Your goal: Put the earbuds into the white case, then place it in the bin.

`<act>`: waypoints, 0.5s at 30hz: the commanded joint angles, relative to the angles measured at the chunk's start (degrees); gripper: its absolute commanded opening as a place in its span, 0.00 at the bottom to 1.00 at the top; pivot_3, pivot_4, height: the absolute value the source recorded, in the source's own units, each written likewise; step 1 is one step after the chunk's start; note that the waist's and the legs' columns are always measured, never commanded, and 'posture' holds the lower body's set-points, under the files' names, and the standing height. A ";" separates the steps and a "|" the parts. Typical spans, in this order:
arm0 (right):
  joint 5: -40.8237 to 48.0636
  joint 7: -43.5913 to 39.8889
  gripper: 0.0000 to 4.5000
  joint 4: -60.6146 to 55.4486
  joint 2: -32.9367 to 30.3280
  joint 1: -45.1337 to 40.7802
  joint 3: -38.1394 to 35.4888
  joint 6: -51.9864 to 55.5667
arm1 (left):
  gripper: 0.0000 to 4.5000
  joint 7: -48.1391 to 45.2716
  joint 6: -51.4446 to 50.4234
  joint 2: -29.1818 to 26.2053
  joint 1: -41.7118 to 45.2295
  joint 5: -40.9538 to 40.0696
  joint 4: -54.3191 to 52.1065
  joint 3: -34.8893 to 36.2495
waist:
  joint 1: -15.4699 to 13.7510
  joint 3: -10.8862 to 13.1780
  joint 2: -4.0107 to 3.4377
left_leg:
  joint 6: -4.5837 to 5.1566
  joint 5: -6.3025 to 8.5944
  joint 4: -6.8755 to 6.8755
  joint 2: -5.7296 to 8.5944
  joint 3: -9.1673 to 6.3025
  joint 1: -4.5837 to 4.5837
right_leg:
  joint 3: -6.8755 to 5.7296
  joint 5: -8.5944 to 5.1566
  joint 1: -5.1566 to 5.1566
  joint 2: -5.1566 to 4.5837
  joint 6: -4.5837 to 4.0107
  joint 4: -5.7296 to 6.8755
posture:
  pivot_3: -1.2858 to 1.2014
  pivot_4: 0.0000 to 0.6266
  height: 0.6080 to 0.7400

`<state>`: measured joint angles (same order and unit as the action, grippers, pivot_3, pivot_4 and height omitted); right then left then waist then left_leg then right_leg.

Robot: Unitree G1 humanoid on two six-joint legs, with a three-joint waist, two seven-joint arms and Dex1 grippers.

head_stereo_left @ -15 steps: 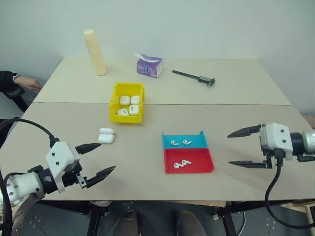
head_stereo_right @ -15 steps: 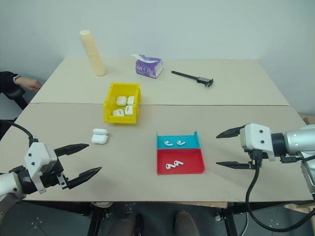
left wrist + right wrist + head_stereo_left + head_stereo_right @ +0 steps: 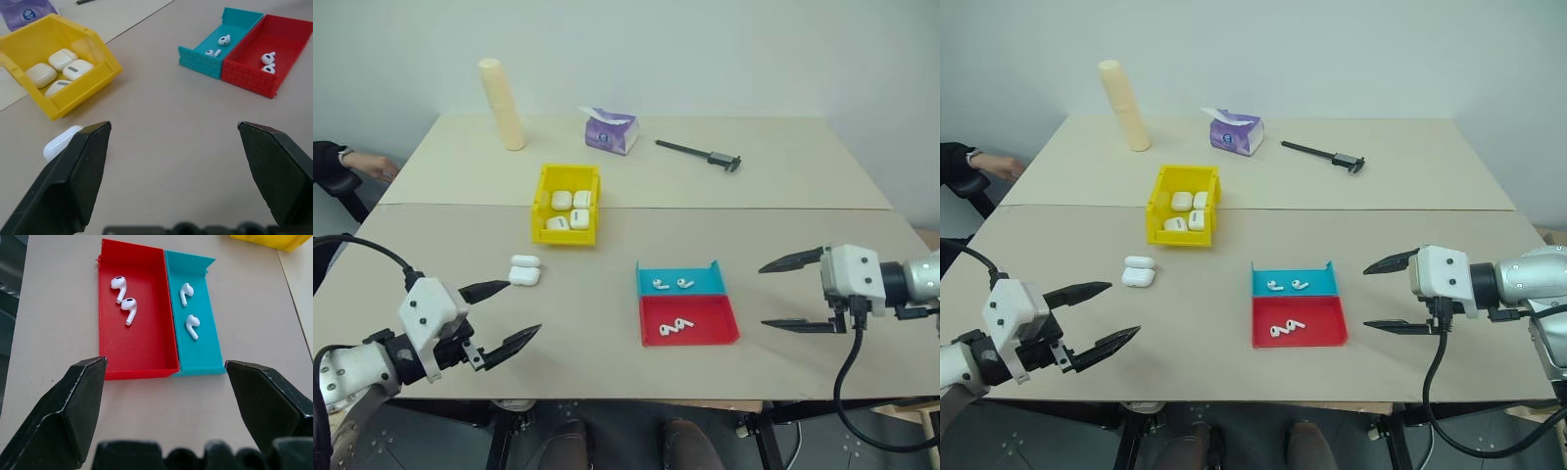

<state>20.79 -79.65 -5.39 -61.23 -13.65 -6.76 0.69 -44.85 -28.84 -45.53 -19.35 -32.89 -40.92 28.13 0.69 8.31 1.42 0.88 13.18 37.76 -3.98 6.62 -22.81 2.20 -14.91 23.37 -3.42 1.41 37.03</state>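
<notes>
Over the tabletop (image 3: pixel 783 186) my left end effector (image 3: pixel 501 316) and right end effector (image 3: pixel 792 293) hang spread and empty, the yellow bin (image 3: pixel 567 203) holds four cases, the white case (image 3: pixel 525 269) lies just before it, and four earbuds (image 3: pixel 673 305) sit in the blue-and-red tray (image 3: pixel 703 331).

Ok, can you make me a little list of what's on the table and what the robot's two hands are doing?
case on table: small glossy white plastic case, closed, near the left gripper
bin: yellow plastic bin, four white cases inside
tray: flat blue-and-red tray
earbuds: tiny white earbuds, two in blue half, two in red half
left gripper: open, holding nothing
right gripper: open, beside tray
</notes>
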 commanded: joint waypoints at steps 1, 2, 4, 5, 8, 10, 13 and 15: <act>-0.70 0.29 0.99 0.85 0.13 -2.60 0.30 -0.48 | 1.00 6.69 -6.14 -0.68 2.28 -0.07 -3.99 0.15 | 0.02 0.00 0.00 | 0.00 0.00 0.00 0.00 0.00 0.00 | 0.00 0.00 0.00 0.00 0.00 0.00 | 0.52 0.24 1.00; -0.83 0.23 0.99 1.14 0.10 -2.98 0.51 -0.45 | 1.00 10.85 -10.99 -0.66 3.75 -0.83 -6.09 -0.41 | 0.01 0.00 0.00 | 0.00 0.00 0.00 0.00 0.00 0.01 | 0.00 0.00 0.00 0.00 0.00 0.00 | 0.52 0.24 1.00; -0.93 0.31 0.99 1.20 -0.11 -3.55 0.76 -0.05 | 1.00 18.43 -20.25 -0.11 7.34 -3.13 -9.44 -0.81 | -0.06 0.01 0.01 | 0.00 0.00 0.00 0.00 -0.03 0.03 | 0.00 0.00 -0.04 0.00 0.01 0.01 | 0.52 0.24 1.00; -0.63 0.20 0.99 0.95 -0.27 -3.48 0.64 0.45 | 1.00 23.18 -25.42 0.86 9.80 -3.16 -11.35 -1.51 | -0.15 0.01 0.01 | 0.00 0.00 0.00 0.00 -0.04 0.03 | 0.00 0.01 -0.05 0.00 0.01 0.01 | 0.52 0.24 1.00; -0.54 0.00 0.99 0.21 -0.48 -2.31 0.41 0.78 | 1.00 34.35 -41.93 3.50 18.23 -3.50 -15.99 -3.49 | -0.25 0.02 0.04 | 0.00 0.00 0.01 0.02 -0.09 0.02 | -0.02 0.01 -0.10 0.00 0.04 0.00 | 0.52 0.24 1.00; -1.16 0.73 0.99 -0.04 -0.08 -2.07 0.98 1.35 | 1.00 38.72 -54.51 7.11 26.49 -2.58 -17.66 -4.24 | -0.30 0.02 0.05 | 0.01 0.00 0.01 0.03 -0.12 0.03 | -0.02 0.01 -0.13 0.00 0.05 0.00 | 0.52 0.24 1.00; -1.70 1.56 0.99 -0.51 0.62 -2.31 2.07 2.22 | 1.00 45.61 -63.46 8.18 35.06 -2.72 -13.91 -7.34 | -0.41 0.01 0.11 | 0.00 -0.01 0.06 0.07 -0.16 0.07 | -0.06 0.04 -0.21 0.03 0.08 0.03 | 0.52 0.24 1.00; -1.80 1.79 0.99 -0.67 0.93 -2.81 2.74 2.64 | 1.00 50.36 -63.66 8.54 38.03 -6.03 -9.16 -8.02 | -0.01 0.01 0.11 | -0.01 -0.01 0.04 0.07 -0.16 0.17 | 0.03 0.03 -0.26 0.03 0.08 0.03 | 0.52 0.24 1.00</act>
<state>19.07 -78.42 -4.60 -60.34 -15.37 -3.62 2.87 1.81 -91.57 -36.49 17.55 -37.16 -52.20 20.35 0.68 8.32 1.53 0.88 13.17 37.78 -3.91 6.45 -22.63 2.25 -14.88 23.12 -3.39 1.49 37.06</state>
